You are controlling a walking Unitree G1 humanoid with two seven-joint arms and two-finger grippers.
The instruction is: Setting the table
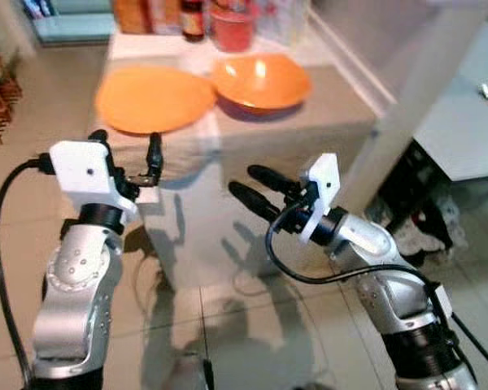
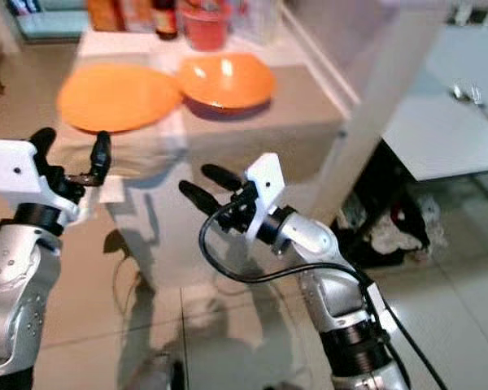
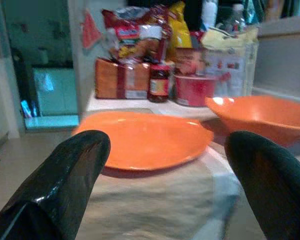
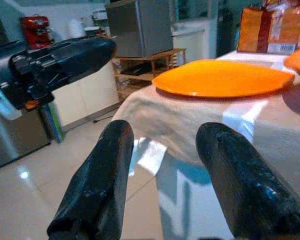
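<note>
Left eye view shows an orange plate (image 1: 153,98) and orange bowl (image 1: 260,80) side by side on a cloth-covered table (image 1: 325,114). Left gripper (image 1: 127,157) hangs near the plate's edge, fingers wide. Right gripper (image 1: 250,185), also spread and empty, hovers lower right.

Small table (image 1: 252,236) w/ beige cloth draped over its near edge. On it: flat orange plate (image 1: 153,98) at left, orange bowl (image 1: 260,80) just beside it at right, rims nearly touching. Behind them a red cup (image 1: 232,30), dark bottle (image 1: 193,19), snack packets (image 3: 140,37) along the back.
</note>
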